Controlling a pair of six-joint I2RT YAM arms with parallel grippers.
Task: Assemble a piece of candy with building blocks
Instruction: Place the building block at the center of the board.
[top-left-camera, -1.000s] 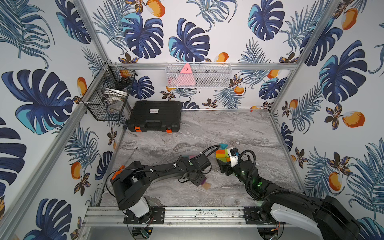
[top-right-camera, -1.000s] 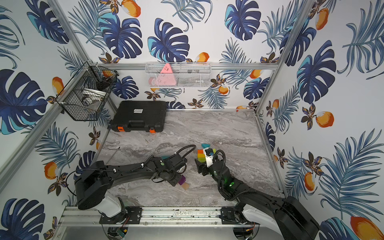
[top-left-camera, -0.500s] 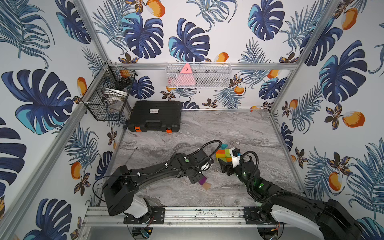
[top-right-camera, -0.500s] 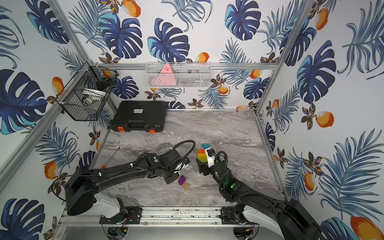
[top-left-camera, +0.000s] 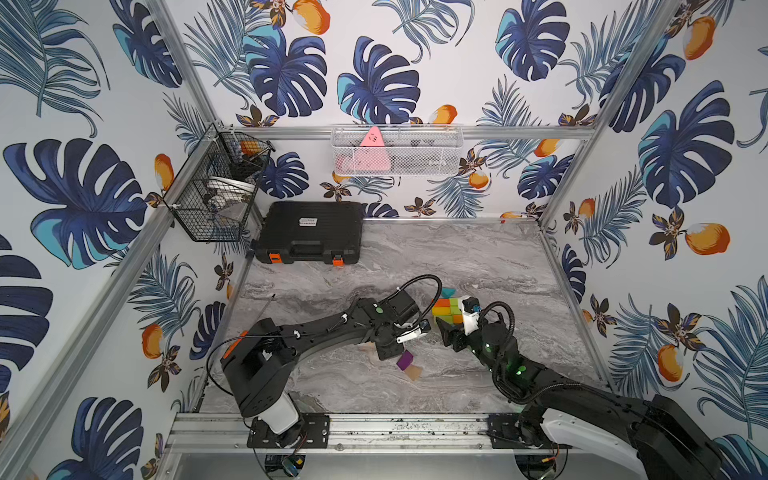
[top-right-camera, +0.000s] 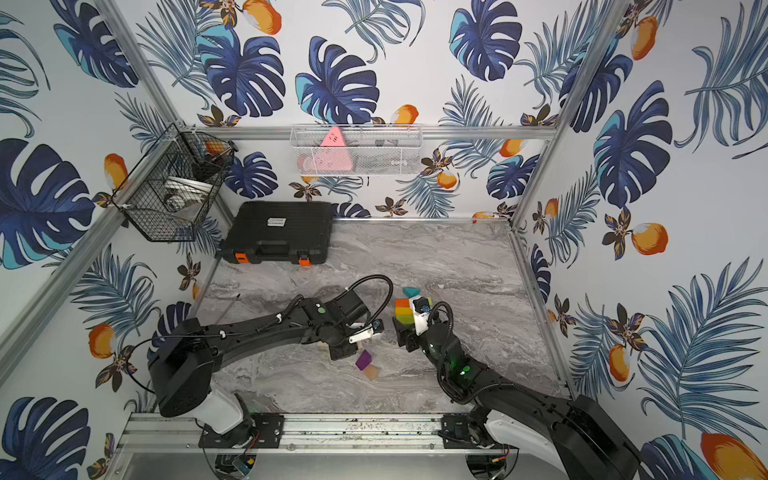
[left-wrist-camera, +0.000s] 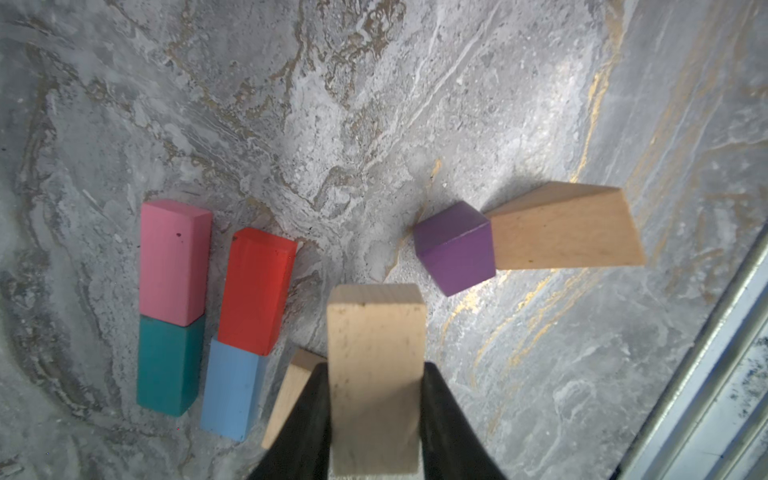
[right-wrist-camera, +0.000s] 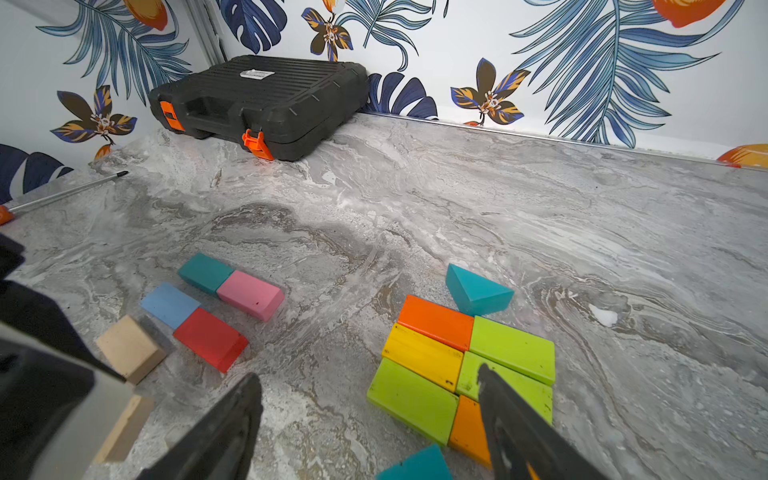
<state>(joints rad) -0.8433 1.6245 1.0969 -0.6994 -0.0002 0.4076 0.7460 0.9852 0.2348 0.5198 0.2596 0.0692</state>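
The left claw (left-wrist-camera: 376, 368) was clenched on a wood block (left-wrist-camera: 376, 328), its black fingers (left-wrist-camera: 305, 419) pressed to the block's two sides at the bottom centre of the left wrist view. Left of it in that frame lay two pairs set end to end on the table (left-wrist-camera: 332, 104): a pink block (left-wrist-camera: 172, 262) against a teal block (left-wrist-camera: 166, 365), and a red block (left-wrist-camera: 255, 291) against a blue block (left-wrist-camera: 230, 390). To the upper right, a purple block (left-wrist-camera: 457, 247) touched a wood wedge (left-wrist-camera: 561, 228).

The right claw (right-wrist-camera: 368, 380) hung released, gripping nothing, at the bottom of the right wrist view. One finger (right-wrist-camera: 519, 428) crossed the lower right of the patch (right-wrist-camera: 436, 353), where orange, yellow and green blocks sat packed edge to edge. A teal triangle (right-wrist-camera: 478, 291) touched the patch's top edge.

In both top views the patch (top-left-camera: 446, 309) sat low and right of centre, just above the right claw (top-left-camera: 451, 336). The case (top-left-camera: 309, 232) lay at the table's upper left.
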